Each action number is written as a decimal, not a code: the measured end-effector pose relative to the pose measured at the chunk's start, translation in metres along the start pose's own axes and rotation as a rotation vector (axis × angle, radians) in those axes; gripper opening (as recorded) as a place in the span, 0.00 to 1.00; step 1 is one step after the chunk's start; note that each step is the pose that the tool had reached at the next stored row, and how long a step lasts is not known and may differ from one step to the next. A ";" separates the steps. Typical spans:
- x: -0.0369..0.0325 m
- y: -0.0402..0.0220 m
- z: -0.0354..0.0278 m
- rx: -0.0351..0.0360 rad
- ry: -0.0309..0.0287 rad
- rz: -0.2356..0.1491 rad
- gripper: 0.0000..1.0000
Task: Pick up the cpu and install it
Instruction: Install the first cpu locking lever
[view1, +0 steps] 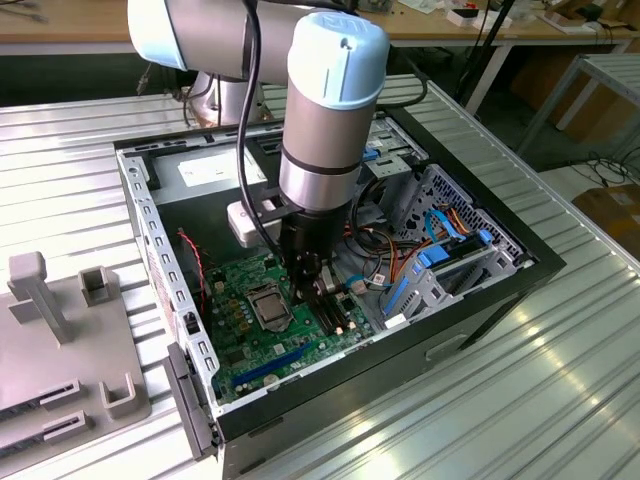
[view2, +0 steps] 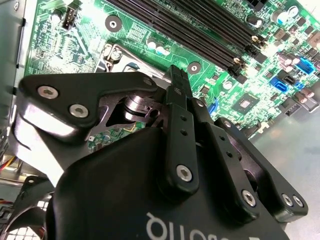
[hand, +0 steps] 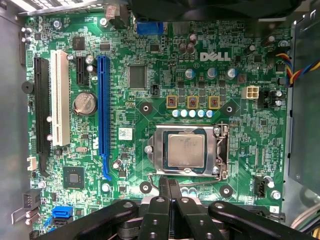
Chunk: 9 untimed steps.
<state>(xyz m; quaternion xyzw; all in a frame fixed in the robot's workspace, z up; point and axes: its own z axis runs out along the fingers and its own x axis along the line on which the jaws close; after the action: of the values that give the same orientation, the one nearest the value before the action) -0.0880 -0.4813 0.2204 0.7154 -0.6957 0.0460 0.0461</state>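
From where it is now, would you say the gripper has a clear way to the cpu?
Probably yes: the cpu lies uncovered in its socket frame, and the gripper, jaws together, hangs just beside it with nothing between.

You see the arm (view1: 320, 120) as silver-grey tubes with pale blue joint caps and a black cable running down its side. Your gripper (hand: 169, 186) is matte black, built of flat linkage bars pinned with silver screws, and its body carries white lettering.
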 end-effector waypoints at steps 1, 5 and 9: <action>0.0000 0.0000 0.0003 0.0000 0.0001 0.000 0.11; -0.0001 0.0000 0.0026 0.0002 0.0000 -0.001 0.11; 0.0001 0.0000 0.0051 0.0003 -0.0001 -0.002 0.11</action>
<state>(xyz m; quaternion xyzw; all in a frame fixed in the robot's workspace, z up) -0.0880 -0.4821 0.2154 0.7160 -0.6950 0.0460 0.0460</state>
